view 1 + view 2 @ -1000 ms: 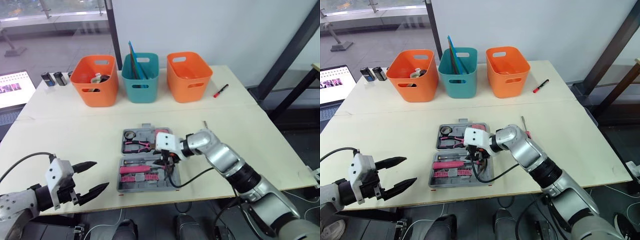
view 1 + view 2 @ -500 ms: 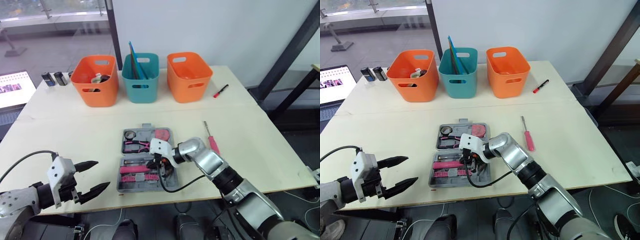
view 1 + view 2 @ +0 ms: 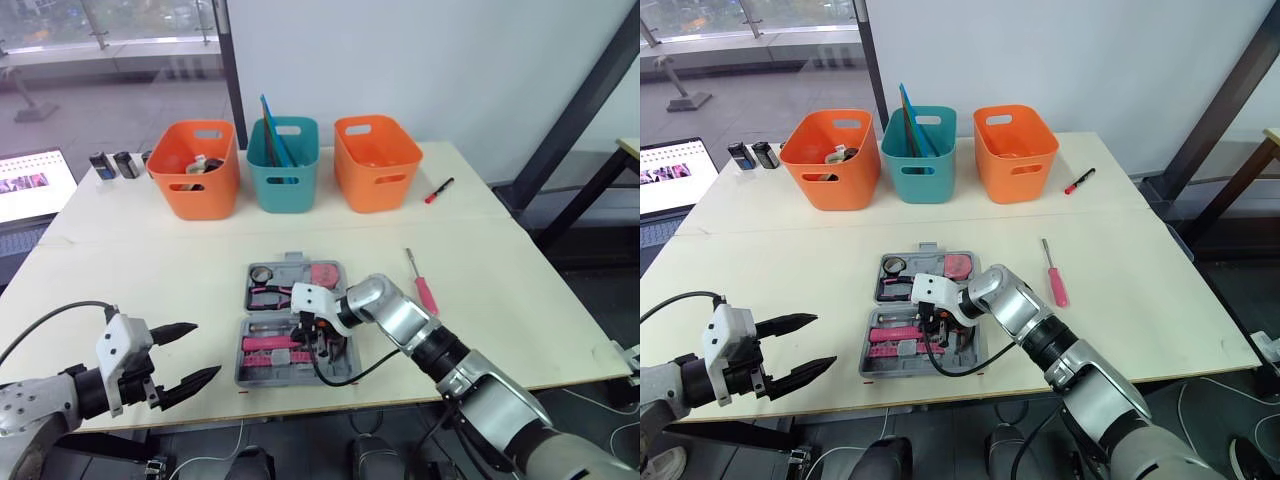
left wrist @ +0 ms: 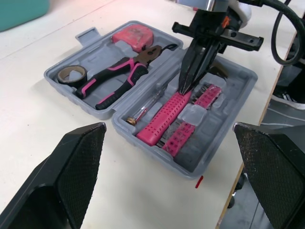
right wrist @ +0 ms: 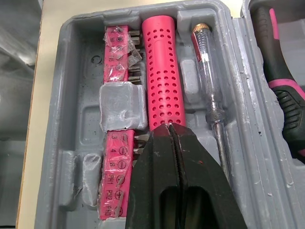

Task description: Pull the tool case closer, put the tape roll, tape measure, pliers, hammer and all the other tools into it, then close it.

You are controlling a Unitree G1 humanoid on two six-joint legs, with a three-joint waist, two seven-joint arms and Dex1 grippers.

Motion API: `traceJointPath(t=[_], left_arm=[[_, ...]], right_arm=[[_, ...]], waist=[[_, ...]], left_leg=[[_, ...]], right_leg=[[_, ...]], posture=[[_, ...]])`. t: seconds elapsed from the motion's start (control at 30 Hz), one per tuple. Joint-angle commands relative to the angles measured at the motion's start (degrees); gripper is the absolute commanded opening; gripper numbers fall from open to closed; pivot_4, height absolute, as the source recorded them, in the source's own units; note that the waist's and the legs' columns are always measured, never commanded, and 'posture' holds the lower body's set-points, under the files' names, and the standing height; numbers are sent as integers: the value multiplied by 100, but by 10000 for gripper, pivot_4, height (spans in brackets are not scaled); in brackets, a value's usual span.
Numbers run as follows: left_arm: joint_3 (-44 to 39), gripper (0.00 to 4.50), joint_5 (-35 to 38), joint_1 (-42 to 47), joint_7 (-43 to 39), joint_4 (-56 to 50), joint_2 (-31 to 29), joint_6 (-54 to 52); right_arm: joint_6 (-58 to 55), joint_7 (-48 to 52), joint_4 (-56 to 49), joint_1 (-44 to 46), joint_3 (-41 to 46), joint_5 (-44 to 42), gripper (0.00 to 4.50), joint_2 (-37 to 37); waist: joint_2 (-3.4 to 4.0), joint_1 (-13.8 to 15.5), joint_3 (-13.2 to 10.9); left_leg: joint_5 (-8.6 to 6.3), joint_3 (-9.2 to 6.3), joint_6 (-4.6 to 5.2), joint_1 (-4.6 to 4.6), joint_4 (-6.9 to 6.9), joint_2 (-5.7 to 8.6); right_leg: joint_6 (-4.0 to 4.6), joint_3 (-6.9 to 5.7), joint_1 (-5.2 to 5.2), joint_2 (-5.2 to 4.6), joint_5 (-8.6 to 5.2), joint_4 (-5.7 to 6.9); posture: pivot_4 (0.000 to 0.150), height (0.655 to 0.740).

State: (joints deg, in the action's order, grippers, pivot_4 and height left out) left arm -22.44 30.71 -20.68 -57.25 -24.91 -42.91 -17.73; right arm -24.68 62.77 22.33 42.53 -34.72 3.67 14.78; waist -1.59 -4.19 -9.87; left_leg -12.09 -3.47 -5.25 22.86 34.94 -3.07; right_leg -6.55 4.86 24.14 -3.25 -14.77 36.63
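One pincer (image 4: 183, 88) farther left over tool case (image 4: 212, 145)

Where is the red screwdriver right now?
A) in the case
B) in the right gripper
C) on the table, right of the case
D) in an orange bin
C: the screwdriver lies on the table to the right of the open case, apart from it, while the right gripper points down into the case.
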Motion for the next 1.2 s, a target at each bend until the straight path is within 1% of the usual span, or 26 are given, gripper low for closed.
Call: traceJointPath(t=[0.03,0.13,0.17,0.23,0.27,0.3,0.37,0.47,0.5,0.57,0.6,0.63,0.67,0.73,0.8,0.9,0.97,1.07,1.2], left_arm=[[-165,45000,96,-11,29,-166,-46,-12],[-185,45000,100,-30,37,-173,-35,-33],[-195,45000,126,-27,47,-157,-26,-65],[-217,45000,222,14,86,-115,19,-141],[-229,45000,249,46,114,-89,46,-156],[-246,45000,255,106,170,-24,83,-155],[-332,45000,203,215,334,168,199,-77],[-492,45000,127,172,466,415,354,28],[-622,45000,169,130,549,541,471,81],[-861,45000,238,24,626,766,662,204],[-979,45000,210,-63,627,924,763,347],[-1050,45000,181,-127,612,1024,823,452],[-1097,45000,163,-170,596,1086,860,528],[-1233,45000,-14,-422,502,1463,995,968],[-1484,45000,-15,-622,502,1815,1176,1332],[-1751,45000,-10,-804,560,2181,1332,1728],[-1864,45000,22,-890,601,2276,1380,1835],[-2002,45000,159,-1007,613,2280,1453,1917],[-2028,45000,270,-997,669,2227,1489,1957]], right_arm=[[289,-23,296,-310,109,3,303,28],[863,72,-259,-372,637,-309,303,198],[946,196,-509,-427,812,-437,303,364],[907,453,-879,-539,1151,-765,303,642],[835,475,-982,-582,1326,-914,303,725],[799,415,-1033,-644,1642,-1121,2601,818],[887,395,-1134,-865,2150,-1394,8716,1117],[1067,264,-1229,-1236,2682,-1584,23234,1419],[1149,150,-1212,-1432,2984,-1693,27773,1521],[1395,16,-1155,-1822,3421,-1805,38929,1714],[1542,-49,-1105,-2061,3673,-1888,43189,1782],[1635,-86,-1091,-2221,3825,-1946,44576,1820],[1690,-112,-1099,-2324,3917,-1992,44576,1838],[2098,-84,-919,-2916,4266,-2043,44576,1983],[2467,-140,-641,-3505,4689,-2122,44576,2073],[2906,-398,-116,-3988,5016,-2072,44576,2098],[3124,-448,149,-4184,5117,-2051,44576,2103],[3153,-633,477,-4278,5435,-2283,44576,2060],[2968,-729,323,-4143,5481,-2396,44576,2058]], waist=[[-3,0,6],[1,3,2],[4,13,-1],[12,41,-35],[10,41,-43],[8,33,-45],[9,29,-48],[6,23,-48],[5,16,-49],[3,19,-50],[3,18,-51],[3,20,-51],[1,17,-52],[1,23,-52],[-3,33,-50],[-14,21,-56],[-17,11,-58],[-16,-4,-58],[-17,-22,-57]], left_leg=[[0,0,-1,-1,0,0],[0,1,-1,10,0,0],[0,1,0,28,2,0],[2,1,1,67,6,1],[2,1,1,72,8,3],[2,1,2,73,7,3],[1,0,2,73,5,2],[1,-2,3,68,3,1],[1,-1,3,68,4,1],[0,0,5,68,4,1],[-1,0,6,69,4,1],[-1,1,7,69,4,1],[-2,1,8,69,5,1],[-2,1,9,69,8,1],[-3,1,8,64,10,1],[-5,4,8,62,10,4],[-6,8,8,62,17,7],[-16,9,-10,57,27,7],[-17,16,-11,58,19,7]], right_leg=[[0,0,-3,-1,0,-2],[1,0,2,-2,1,-8],[2,0,10,-2,1,-8],[4,-1,27,-2,4,-7],[3,-1,27,-3,4,-7],[1,-1,27,-3,4,-9],[-1,-5,27,-1,3,-9],[-2,-7,25,0,3,-9],[-2,-7,24,0,3,-10],[-2,-5,23,0,3,-15],[-2,-5,22,0,3,-16],[-2,-5,22,0,3,-19],[-2,-5,19,0,3,-20],[0,-4,20,0,4,-21],[0,-4,12,-1,3,-23],[1,-4,0,-9,3,-48],[3,-3,12,-17,4,-55],[-3,-4,20,-23,0,-70],[6,-5,11,-27,6,-126]], posture=[[1500,7400],[1500,7400],[1500,7400],[1500,7400],[1500,7400],[1500,7400],[1500,7400],[1500,7400],[1500,7400],[1500,7400],[1500,7400],[1500,7400],[1500,7400],[1500,7400],[1500,7400],[1500,7400],[1500,7400],[1500,7400],[1500,7400]])
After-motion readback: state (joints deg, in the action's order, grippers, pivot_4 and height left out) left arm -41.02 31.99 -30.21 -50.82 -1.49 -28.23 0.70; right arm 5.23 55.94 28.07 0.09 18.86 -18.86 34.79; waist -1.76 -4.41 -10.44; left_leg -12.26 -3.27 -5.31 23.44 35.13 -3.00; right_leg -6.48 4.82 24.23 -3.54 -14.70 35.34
